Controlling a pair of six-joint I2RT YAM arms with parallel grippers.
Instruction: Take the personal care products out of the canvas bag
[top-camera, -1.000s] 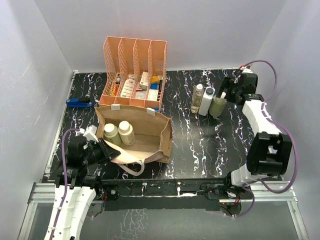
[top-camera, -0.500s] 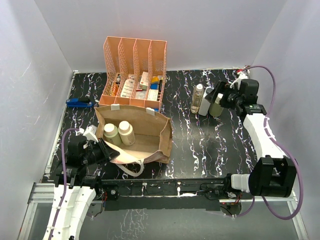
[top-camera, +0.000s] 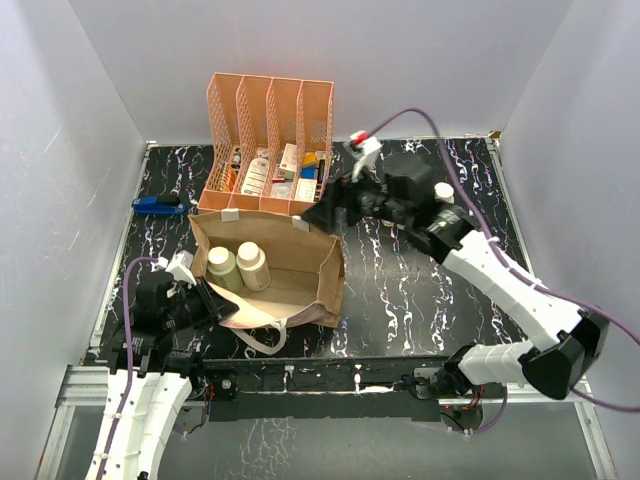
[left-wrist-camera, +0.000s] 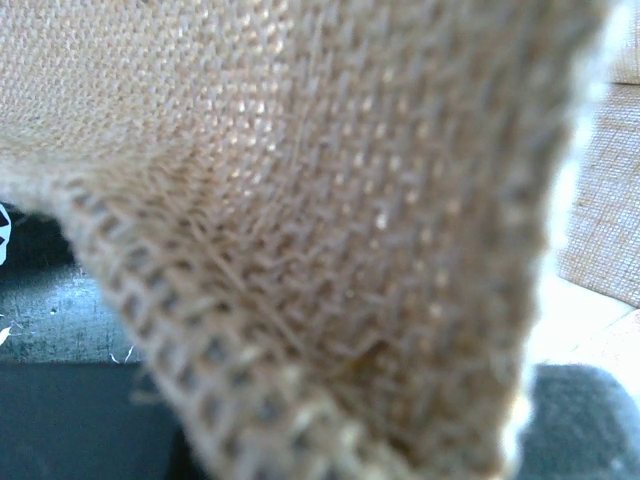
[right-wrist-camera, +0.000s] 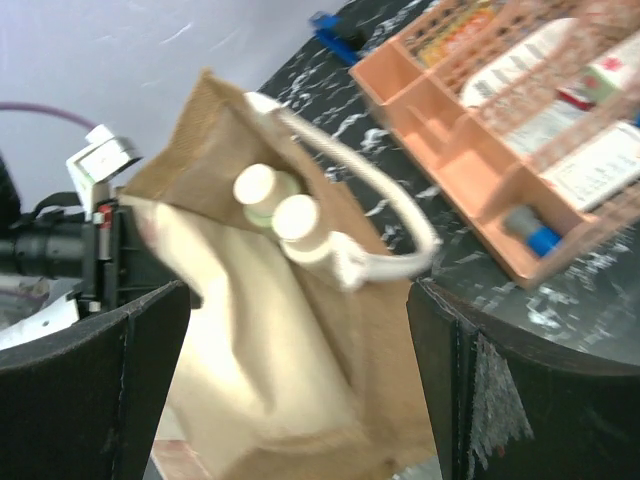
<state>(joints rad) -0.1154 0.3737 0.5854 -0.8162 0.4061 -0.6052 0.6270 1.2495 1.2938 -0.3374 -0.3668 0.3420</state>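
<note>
Near far-right corner of canvas bag (top-camera: 300, 278), hovering with right gripper (top-camera: 333, 207) spread wide, gripping nothing. At bag's near-left rim, pinching the fabric with left gripper (top-camera: 212, 300), clamped down. Sitting upright inside, left end: one olive-green and one cream bottle, side by side.

tan canvas bag (top-camera: 328, 278), orange rack (top-camera: 316, 108), marbled black table (top-camera: 400, 292)

Marbled table (top-camera: 400, 290): canvas bag (top-camera: 285, 255), rack (top-camera: 300, 110)

Right arm stretched leftward, right hand (top-camera: 333, 208) wide open; left hand (top-camera: 205, 298) clamping canvas bag (top-camera: 322, 272) rim.
</note>
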